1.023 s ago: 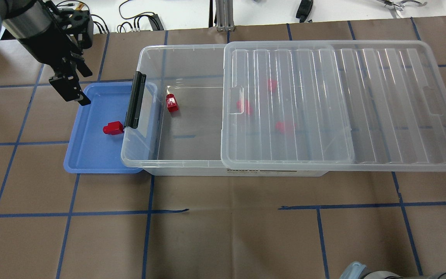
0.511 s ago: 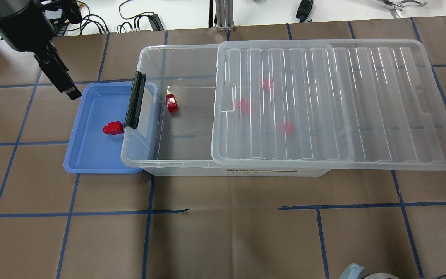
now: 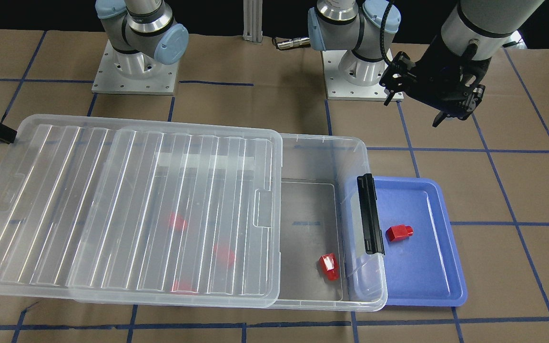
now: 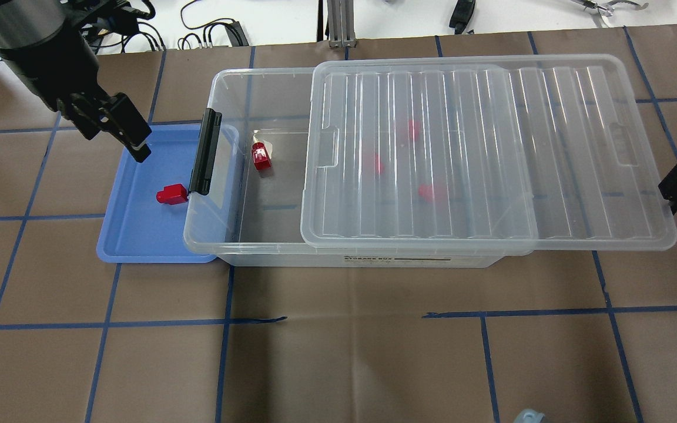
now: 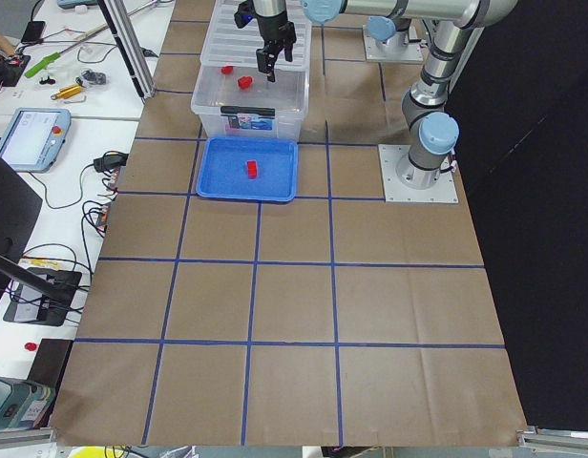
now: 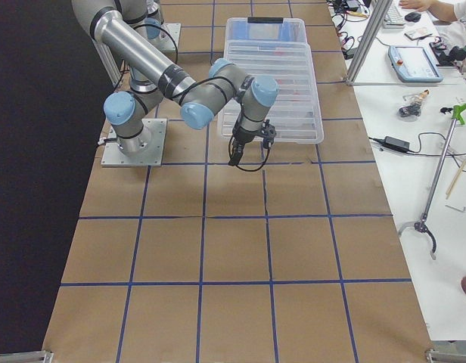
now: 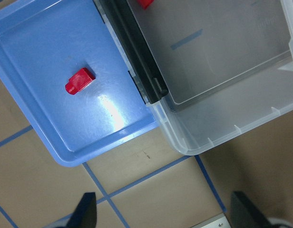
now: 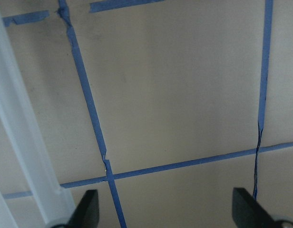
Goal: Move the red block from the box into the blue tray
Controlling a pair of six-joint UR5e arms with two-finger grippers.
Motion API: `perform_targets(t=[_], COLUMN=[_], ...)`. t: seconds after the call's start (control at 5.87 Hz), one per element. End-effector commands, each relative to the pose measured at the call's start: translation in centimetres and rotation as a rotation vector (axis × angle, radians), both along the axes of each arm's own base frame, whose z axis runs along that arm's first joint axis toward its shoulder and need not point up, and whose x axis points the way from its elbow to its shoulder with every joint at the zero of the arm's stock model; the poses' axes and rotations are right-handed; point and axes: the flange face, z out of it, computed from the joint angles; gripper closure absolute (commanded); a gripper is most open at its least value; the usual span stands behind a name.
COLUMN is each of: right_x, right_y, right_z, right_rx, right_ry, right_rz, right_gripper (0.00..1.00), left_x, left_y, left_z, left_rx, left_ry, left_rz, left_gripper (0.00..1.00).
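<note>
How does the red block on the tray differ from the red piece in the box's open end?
The red block lies on the blue tray, outside the box; the red piece sits inside, on the box floor. The red block is a cube with a stub; the red piece looks wedge-shaped. Both are small, bright red.

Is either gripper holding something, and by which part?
Nothing is held. The left gripper and the right gripper are both open and empty; the small red plastic block lies in the shallow blue tray.
</note>
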Motion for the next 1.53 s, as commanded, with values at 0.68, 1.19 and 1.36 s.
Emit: perform_targets(t=[0.68,1.19,1.36], right_x=[10.9,15.7,16.4], right_y=[-3.0,-3.3,-3.3], right_z=[1.0,1.3,1.3], right_rx=[-0.043,-0.078,-0.086], right_ry=[0.03,-0.014,-0.04], right_rz=[0.133,0.107,0.1], right_gripper=[0.0,0.0,0.0], left_x=[-3.1,-3.1,-3.1], left_y=[2.2,2.0,2.0], left_z=[-1.0,-1.7,-1.7], left_rx=[-0.126,-0.181,-0.181], left_ry=[-0.04,-0.024,-0.024], left_rz=[0.51,0.496,0.496], left_gripper=[0.02,0.02,0.02])
